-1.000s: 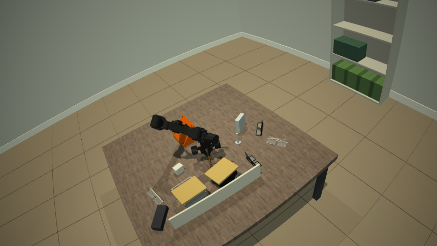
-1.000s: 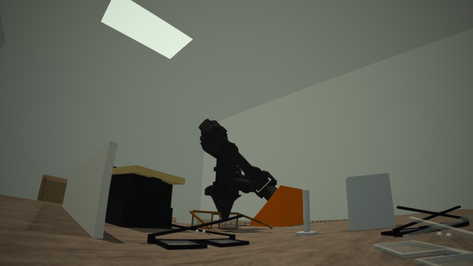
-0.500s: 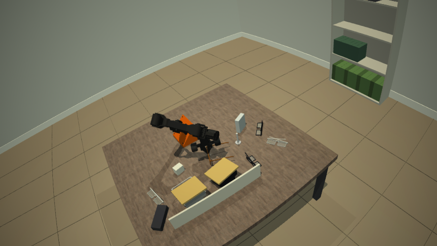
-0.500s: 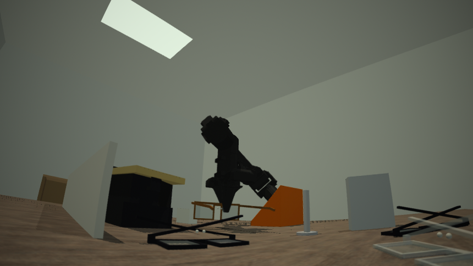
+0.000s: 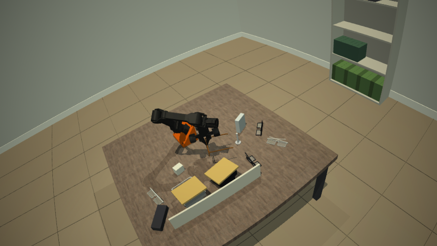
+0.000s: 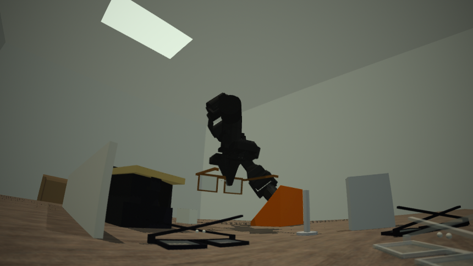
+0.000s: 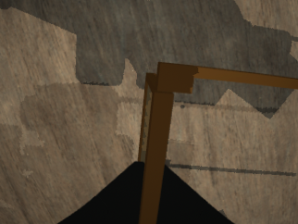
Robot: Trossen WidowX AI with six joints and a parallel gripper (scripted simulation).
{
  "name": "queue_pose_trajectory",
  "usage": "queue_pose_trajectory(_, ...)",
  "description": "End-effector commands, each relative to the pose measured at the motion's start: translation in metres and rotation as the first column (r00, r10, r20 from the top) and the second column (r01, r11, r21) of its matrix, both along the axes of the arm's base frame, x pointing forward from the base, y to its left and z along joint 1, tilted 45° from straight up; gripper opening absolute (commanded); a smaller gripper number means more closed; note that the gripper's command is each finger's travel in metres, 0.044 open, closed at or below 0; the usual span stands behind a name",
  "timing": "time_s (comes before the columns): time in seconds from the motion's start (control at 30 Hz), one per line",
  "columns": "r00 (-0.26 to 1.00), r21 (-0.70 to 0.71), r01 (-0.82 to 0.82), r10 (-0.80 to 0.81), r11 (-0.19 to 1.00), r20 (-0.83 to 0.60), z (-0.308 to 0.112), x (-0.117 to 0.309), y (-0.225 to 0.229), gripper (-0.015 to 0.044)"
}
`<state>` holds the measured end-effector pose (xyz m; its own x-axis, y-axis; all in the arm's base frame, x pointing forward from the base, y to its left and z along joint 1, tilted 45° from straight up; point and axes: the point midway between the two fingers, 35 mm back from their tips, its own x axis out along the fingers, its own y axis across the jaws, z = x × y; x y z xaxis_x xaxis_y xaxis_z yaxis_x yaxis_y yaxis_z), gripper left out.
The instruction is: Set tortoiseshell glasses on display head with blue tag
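The tortoiseshell glasses (image 5: 220,150) (image 6: 271,176) (image 7: 159,139) hang in the air above the table, front frame upright and both temples spread. My gripper (image 5: 207,143) (image 6: 230,183) (image 7: 147,172) is shut on the front frame near the bridge, pointing down. In the wrist view the brow bar runs between the fingertips and one temple reaches right. No face, nose, ears or blue tag can be made out. Two yellow-topped objects, one with a black body (image 5: 221,170) (image 6: 142,198) and one with a grey body (image 5: 188,190), stand in front of the gripper in the top view; whether they are the display heads I cannot tell.
A long pale panel (image 5: 217,198) (image 6: 89,192) stands beside the yellow-topped objects. A small post (image 5: 237,137) (image 6: 306,211), a pale upright block (image 5: 240,123) (image 6: 369,201), a white cube (image 5: 178,168) (image 6: 187,215), a dark block (image 5: 159,217) and several other glasses are on the table.
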<state>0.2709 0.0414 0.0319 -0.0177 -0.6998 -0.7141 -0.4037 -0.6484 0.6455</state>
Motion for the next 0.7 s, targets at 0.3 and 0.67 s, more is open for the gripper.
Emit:
queue_pose_trajectory(0.3,0.993,0.161,0.118,-0.121,0.98,0.01,0.032,0.006,-0.026,0.0)
queue_pose_trajectory(0.67,0.974,0.34,0.193,-0.223,0.92,0.049,0.069,0.005,-0.061,0.0)
